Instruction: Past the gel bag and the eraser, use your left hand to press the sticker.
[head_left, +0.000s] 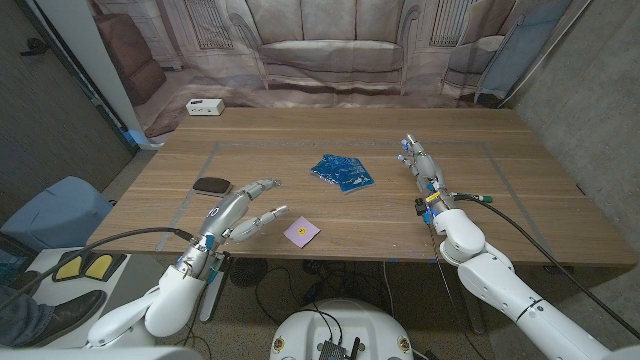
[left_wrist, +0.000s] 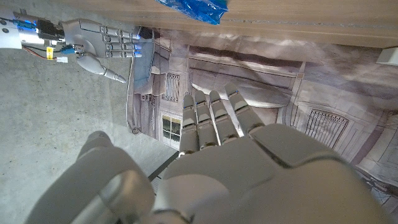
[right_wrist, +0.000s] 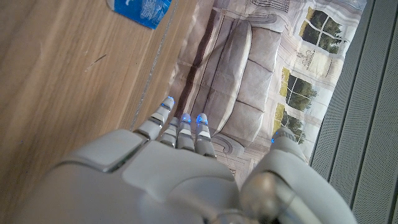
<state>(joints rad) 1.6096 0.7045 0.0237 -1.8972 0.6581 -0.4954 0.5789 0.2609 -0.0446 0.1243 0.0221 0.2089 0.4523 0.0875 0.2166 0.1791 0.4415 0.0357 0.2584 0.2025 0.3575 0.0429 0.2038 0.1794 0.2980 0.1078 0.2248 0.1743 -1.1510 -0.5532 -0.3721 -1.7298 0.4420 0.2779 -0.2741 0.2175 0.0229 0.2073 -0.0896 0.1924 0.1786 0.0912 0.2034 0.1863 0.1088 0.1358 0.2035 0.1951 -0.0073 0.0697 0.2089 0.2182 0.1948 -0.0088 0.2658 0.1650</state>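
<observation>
Head view: no writing is readable. On the wooden counter (head_left: 520, 200), the pink sticker (head_left: 301, 232) lies near the front edge, just right of the left hand (head_left: 243, 212), whose fingers are spread and empty. The blue gel bag (head_left: 343, 172) lies mid-counter, the black eraser (head_left: 212, 186) far left. The right hand (head_left: 420, 166) stands with straight, empty fingers.

Left wrist view: a printed sofa backdrop (left_wrist: 261, 87).

Right wrist view: straight fingers above wood grain.

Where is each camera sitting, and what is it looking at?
Head view: on the robot's head, looking down at the table; shows both arms, left hand, right hand.
Left wrist view: on the left wrist, looking along the left hand toward the right hand.
Right wrist view: on the right wrist, looking along the right hand.
All three views share the blue gel bag.
</observation>
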